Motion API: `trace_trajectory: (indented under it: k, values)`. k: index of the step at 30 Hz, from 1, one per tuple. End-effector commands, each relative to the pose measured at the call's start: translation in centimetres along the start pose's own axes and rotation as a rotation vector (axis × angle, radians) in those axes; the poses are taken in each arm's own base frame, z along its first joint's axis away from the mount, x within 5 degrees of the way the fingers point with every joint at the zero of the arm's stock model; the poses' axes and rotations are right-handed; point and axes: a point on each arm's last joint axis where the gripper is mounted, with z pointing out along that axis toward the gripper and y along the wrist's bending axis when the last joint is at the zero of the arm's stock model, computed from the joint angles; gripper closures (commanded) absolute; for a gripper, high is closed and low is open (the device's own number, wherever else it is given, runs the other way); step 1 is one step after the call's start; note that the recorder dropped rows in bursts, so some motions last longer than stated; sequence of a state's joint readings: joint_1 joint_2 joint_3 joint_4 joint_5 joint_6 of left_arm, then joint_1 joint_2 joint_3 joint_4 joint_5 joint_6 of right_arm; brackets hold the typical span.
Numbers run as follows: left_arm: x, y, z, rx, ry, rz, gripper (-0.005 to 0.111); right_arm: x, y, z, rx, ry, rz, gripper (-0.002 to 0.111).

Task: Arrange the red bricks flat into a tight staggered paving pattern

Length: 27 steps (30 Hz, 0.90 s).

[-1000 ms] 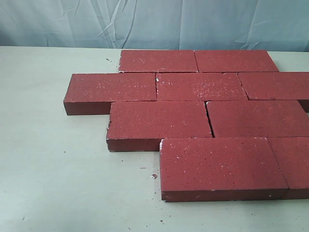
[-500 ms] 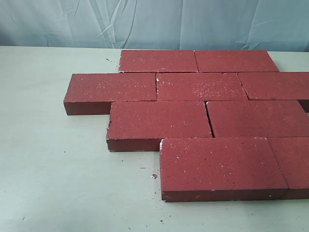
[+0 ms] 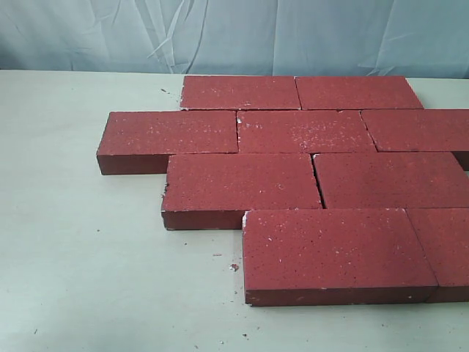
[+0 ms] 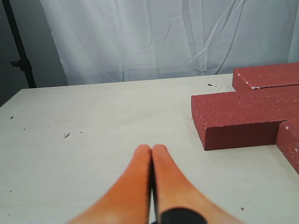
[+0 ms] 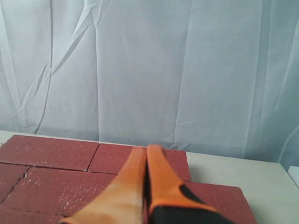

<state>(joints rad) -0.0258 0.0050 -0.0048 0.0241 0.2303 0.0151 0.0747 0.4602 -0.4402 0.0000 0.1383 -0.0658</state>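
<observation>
Nine red bricks (image 3: 308, 132) are lying flat on the pale table (image 3: 88, 257), filling the centre and right of the exterior view in four offset rows that are touching edge to edge. The paving is looking essentially complete to me, with at most a thin dark seam in the third row perhaps needing closing. The left gripper (image 4: 152, 149) and the right gripper (image 5: 145, 151) are both showing orange fingers pressed together and gripping nothing, and no brand, label or writing is showing anywhere.

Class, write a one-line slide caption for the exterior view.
Four staggered rows of red bricks lie flat on a pale table.
</observation>
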Motion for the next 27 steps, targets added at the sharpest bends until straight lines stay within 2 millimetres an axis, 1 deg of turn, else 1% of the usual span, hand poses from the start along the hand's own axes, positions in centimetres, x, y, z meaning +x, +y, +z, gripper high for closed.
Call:
trace_trajectory:
  k: [1,6,12,17,27]
  values:
    - [0.1,0.0,0.0,-0.003,0.000,-0.008,0.107,2.2,0.1,-0.7,0.004,0.015,-0.012,0.109]
    - [0.1,0.0,0.0,-0.003,0.000,-0.008,0.107,4.7,0.3,-1.6,0.004,0.028,-0.018,0.109]
    - [0.1,0.0,0.0,-0.003,0.000,-0.008,0.107,6.8,0.4,-2.7,0.006,-0.006,-0.018,0.109]
    - [0.1,0.0,0.0,-0.003,0.000,-0.006,0.107,7.2,0.4,-3.3,0.009,-0.033,-0.018,0.109]
    - [0.1,0.0,0.0,-0.003,0.000,-0.006,0.107,7.2,0.4,-3.3,0.009,-0.033,-0.018,0.109]
